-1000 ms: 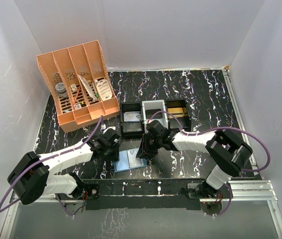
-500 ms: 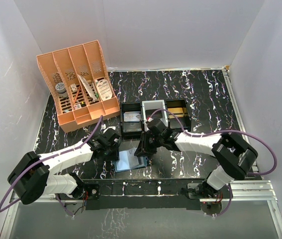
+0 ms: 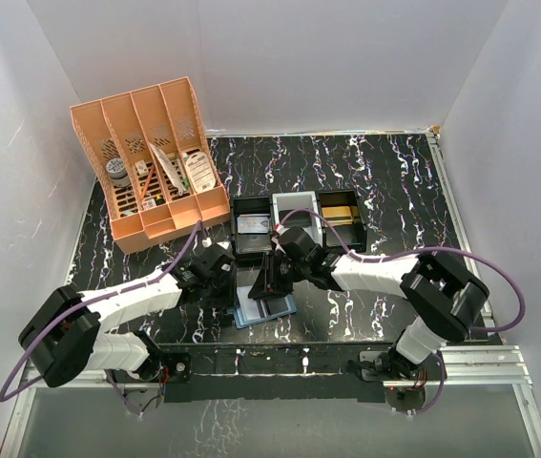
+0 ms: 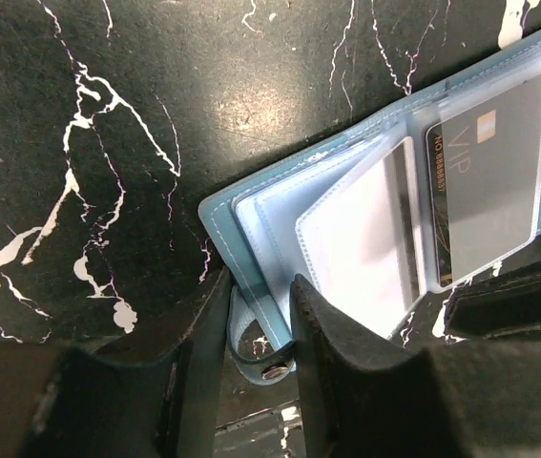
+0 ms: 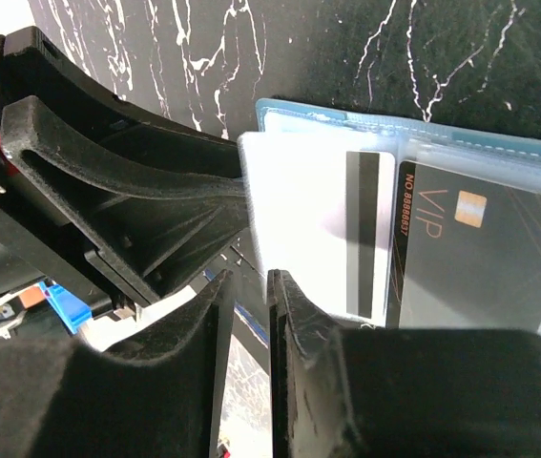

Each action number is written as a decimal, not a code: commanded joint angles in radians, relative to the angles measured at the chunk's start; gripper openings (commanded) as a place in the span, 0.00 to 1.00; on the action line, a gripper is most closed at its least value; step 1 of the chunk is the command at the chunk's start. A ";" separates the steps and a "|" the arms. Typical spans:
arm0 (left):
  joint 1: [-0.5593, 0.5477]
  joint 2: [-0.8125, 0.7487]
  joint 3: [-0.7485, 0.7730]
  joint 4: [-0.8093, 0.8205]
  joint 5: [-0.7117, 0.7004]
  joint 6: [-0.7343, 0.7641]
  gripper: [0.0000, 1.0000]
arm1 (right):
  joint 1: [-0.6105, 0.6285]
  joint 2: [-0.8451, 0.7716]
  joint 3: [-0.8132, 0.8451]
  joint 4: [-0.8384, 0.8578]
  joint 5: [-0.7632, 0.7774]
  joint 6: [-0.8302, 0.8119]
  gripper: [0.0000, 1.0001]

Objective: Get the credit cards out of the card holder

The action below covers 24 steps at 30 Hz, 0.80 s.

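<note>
Teal card holder [image 4: 220, 218] lies open on marbled surface [image 4: 79, 114], strap [image 4: 249, 345] pinched by left gripper [image 4: 260, 291]; right gripper [image 5: 249, 286] narrow at its sleeve [image 5: 299, 205], grip unclear.

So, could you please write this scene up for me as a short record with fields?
card holder: open on the black marbled table
cards: black VIP card and pale striped card, both inside clear pockets
left fingers: either side of the holder's snap strap; grip unclear
right fingers: nearly closed at a clear pocket's edge; grip unclear
background: orange organiser, far left
</note>
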State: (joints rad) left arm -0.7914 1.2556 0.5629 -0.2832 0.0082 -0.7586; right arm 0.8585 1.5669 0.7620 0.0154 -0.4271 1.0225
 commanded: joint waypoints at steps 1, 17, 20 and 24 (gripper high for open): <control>-0.006 -0.017 0.017 -0.013 0.010 -0.004 0.30 | 0.010 0.024 0.052 0.080 -0.044 0.000 0.20; -0.006 -0.224 0.075 -0.203 -0.156 -0.059 0.43 | -0.002 -0.070 0.039 -0.042 0.154 -0.036 0.28; -0.007 -0.240 0.090 -0.178 -0.122 -0.044 0.48 | -0.010 -0.070 0.031 -0.055 0.171 -0.039 0.28; -0.008 -0.226 0.125 -0.160 -0.070 -0.026 0.52 | -0.018 -0.073 0.026 -0.065 0.189 -0.042 0.29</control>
State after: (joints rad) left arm -0.7944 1.0344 0.6331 -0.4484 -0.1093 -0.8062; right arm 0.8501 1.5265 0.7650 -0.0494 -0.2890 0.9958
